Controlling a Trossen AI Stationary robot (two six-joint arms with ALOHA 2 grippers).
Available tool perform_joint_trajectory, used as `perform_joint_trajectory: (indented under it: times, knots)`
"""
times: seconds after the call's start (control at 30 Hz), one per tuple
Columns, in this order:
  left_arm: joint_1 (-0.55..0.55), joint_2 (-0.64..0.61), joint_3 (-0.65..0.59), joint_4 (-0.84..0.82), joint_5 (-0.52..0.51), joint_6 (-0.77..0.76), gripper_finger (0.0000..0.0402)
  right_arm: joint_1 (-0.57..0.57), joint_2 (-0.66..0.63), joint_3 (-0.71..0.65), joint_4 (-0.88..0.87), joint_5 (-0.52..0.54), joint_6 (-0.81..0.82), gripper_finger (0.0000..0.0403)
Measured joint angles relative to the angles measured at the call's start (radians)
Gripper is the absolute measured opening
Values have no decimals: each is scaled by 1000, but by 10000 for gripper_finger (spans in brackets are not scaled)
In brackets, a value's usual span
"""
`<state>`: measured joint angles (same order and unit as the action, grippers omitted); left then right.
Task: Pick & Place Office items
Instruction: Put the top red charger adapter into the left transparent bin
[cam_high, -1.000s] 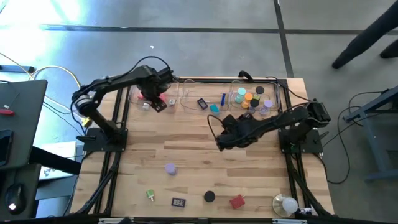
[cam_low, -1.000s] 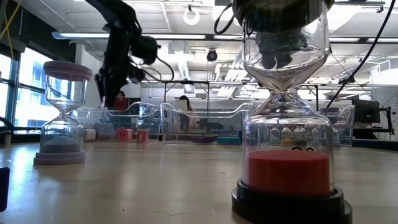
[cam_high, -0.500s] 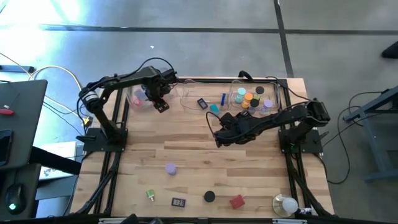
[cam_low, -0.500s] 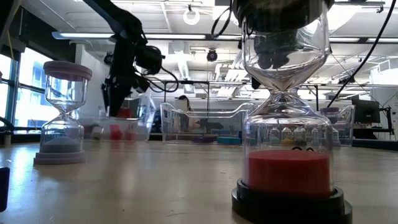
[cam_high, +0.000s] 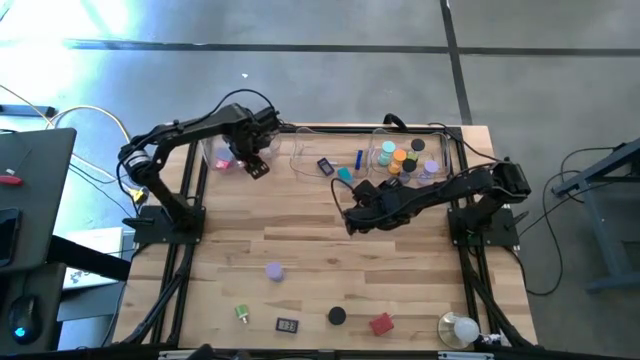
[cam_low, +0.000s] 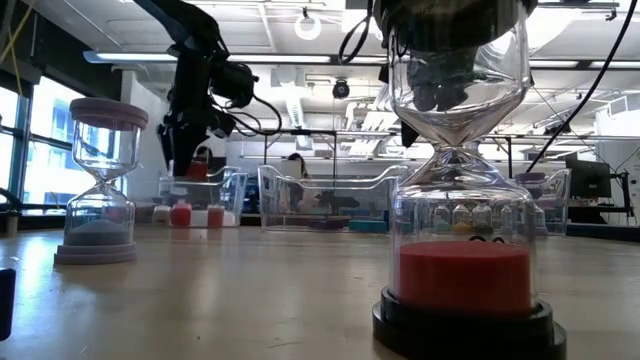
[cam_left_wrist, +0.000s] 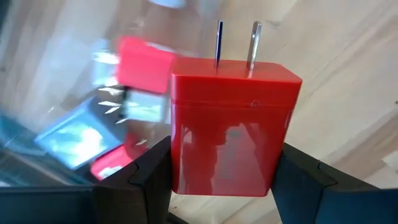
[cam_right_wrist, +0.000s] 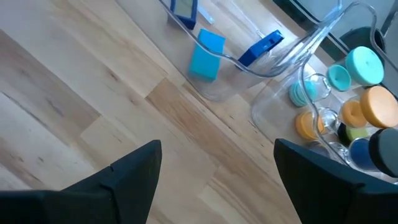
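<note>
While the left tool grips the red plug block over the tray at the desk's far left corner, it should lower squarely before letting go; the right tool waits wide, mid-desk.

Bright overhead light, floor glare top-left (wrist views blurred at edges).
</note>
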<state>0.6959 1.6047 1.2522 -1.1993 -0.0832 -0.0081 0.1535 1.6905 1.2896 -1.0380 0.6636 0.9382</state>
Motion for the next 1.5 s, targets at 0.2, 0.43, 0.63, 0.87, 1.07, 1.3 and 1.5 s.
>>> perform_joint_trajectory:
  times: [0.2,0.43,0.63,0.87,1.07,1.3,1.5]
  knots:
    - [18,-57,1,0,18,-11,202,0,0,0,8,-5,0,300]
    - [38,-114,4,35,-96,31,202,0,0,0,26,-9,-1,300]
    - [110,-97,4,134,-102,46,202,0,0,0,33,-9,-1,300]
    - [181,-36,4,169,-42,51,202,-12,0,0,32,-10,-27,300]
    - [223,55,4,171,-2,-31,202,-26,0,0,30,-10,-34,300]
    - [252,141,4,172,63,-76,238,-36,0,0,34,-9,-53,300]
    - [252,152,4,193,62,-87,287,-38,0,0,34,-8,-53,300]
